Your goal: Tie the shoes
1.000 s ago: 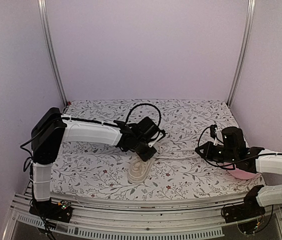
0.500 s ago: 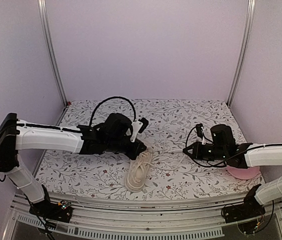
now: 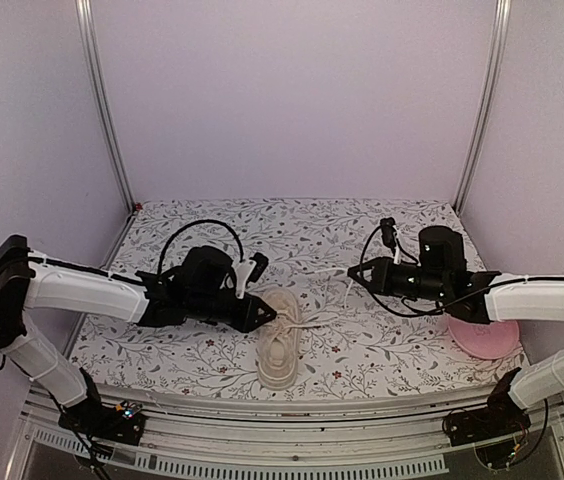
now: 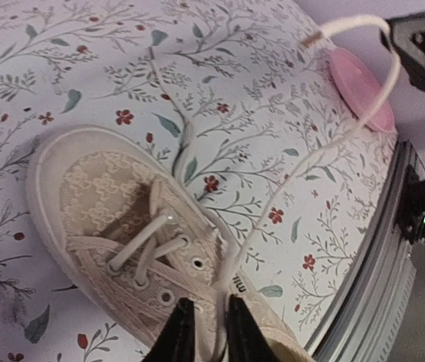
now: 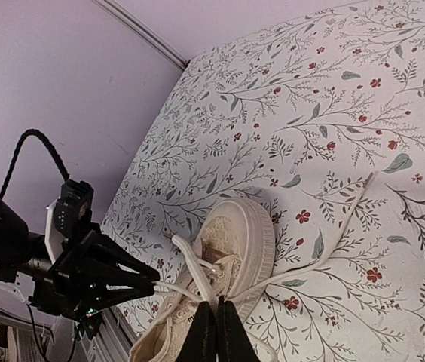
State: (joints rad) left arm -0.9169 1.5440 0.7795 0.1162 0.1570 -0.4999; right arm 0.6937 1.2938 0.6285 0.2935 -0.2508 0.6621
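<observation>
The shoe (image 3: 280, 348) sits on the desk (image 3: 382, 350) near its front edge, about midway between the two arms, toe pointing away and heel toward the bases. Half a second ago it lay slanted with its toe swung to the right, and now it lies almost straight again. One lace (image 4: 303, 158) no longer trails along the desk toward the right. It now rises from the shoe's tongue area in a loose arc up to the right arm. The left fingers (image 4: 176, 335) are now above the shoe's left side, where a second ago they were lower. They are set narrow with the lace running between them, and they appear to sit loosely around it just above the eyelets. The right fingers (image 5: 202, 332) are pressed together on the same lace. They are now farther left and farther from the bases than before, well clear of the pink plate (image 3: 482, 340), and the lace's tip dangles below them. The second lace (image 4: 169, 98) lies loose on the desk to the right of the shoe. With one strand now held off the desk by the right arm, the work seems to be only at its opening stage: no crossing, loop or knot shows yet, and the second lace appears untouched.
</observation>
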